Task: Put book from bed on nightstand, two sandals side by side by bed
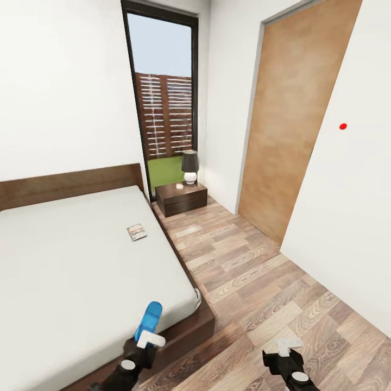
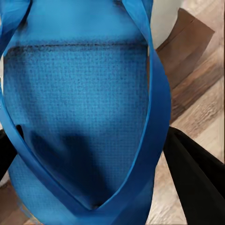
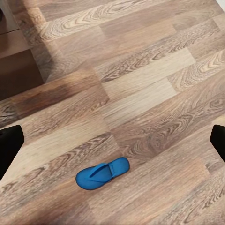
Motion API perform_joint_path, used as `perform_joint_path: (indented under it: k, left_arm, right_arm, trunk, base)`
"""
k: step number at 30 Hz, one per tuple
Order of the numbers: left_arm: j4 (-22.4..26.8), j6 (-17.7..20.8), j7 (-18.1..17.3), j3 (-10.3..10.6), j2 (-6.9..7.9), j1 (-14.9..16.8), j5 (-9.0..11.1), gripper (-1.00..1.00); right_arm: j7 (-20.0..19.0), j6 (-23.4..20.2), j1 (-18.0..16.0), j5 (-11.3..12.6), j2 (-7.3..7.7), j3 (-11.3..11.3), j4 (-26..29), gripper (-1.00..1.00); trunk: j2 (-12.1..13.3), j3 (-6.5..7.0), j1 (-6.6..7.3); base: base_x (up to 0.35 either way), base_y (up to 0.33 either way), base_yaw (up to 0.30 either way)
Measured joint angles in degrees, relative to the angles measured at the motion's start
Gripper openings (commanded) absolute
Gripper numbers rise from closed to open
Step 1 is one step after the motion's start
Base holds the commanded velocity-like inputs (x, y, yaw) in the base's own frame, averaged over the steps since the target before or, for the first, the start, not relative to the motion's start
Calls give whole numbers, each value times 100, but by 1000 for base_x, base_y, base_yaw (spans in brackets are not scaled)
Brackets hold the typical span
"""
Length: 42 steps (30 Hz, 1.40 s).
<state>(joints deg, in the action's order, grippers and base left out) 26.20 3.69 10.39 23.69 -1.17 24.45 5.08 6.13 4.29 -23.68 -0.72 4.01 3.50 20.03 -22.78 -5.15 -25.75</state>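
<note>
Left tool clamped on blue sandal, raised over near corner of bed. Right tool fingers apart, above floor. Second sandal flat on floor. Book on mattress, right edge. Nightstand far, with lamp.

my left arm's jaws hide the lower end of the sandal in the head view, and the left wrist view crops its edges. the book is too small for its lettering to be read. the bed runs off the frame at the left. only the dark finger tips of my right jaws show at the frame's sides.
</note>
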Motion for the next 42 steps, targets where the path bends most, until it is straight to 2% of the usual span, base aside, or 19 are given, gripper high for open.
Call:
perform_joint_path:
  k: [1,2,4,6,7,12,23,27,29,35,42]
  left_arm:
    - [826,433,-3,8,12,36,-25,-100]
    - [1193,645,-1,9,22,46,-33,-100]
    - [2279,1367,7,1,51,64,-35,-100]
    - [2754,1642,11,-3,76,65,-33,-100]
    - [3144,1830,22,-6,113,65,-45,-100]
    - [4188,2380,179,-10,185,51,-72,-100]
    - [5036,2848,339,-6,220,31,-92,-100]
    - [5449,3096,550,-7,223,13,-99,-100]
    - [5680,3173,840,0,223,-38,-102,-100]
    - [5817,3215,1161,42,225,-102,-89,-100]
    - [5835,3228,1221,55,224,-113,-86,-100]
  right_arm:
    - [0,0,0,0,3,0,-1,100]
    - [0,0,0,0,4,0,-2,100]
    - [0,0,0,0,10,0,-3,100]
    - [0,0,0,0,14,0,-3,100]
    - [0,0,0,0,19,0,-3,100]
    - [0,0,0,-5,26,-4,-4,100]
    - [0,0,0,-7,27,-7,-4,100]
    - [0,0,0,-8,23,-5,-5,100]
    - [0,1,0,-7,15,-2,-4,100]
    - [-1,1,0,-1,10,-7,-11,100]
    - [0,-1,1,0,2,-6,-9,100]
  trunk:
    - [-2,2,0]
    - [-4,2,1]
    - [-3,2,1]
    - [-2,2,0]
    - [-2,2,0]
    - [-3,1,1]
    - [-2,1,1]
    - [-2,1,1]
    - [-2,1,1]
    - [-3,1,2]
    - [-2,1,1]
  base:
    - [0,0,0]
    - [0,0,0]
    - [0,0,0]
    - [0,0,0]
    - [0,0,0]
    - [0,0,0]
    - [0,0,0]
    - [0,0,0]
    - [0,0,0]
    - [80,65,-3]
    - [114,82,-156]
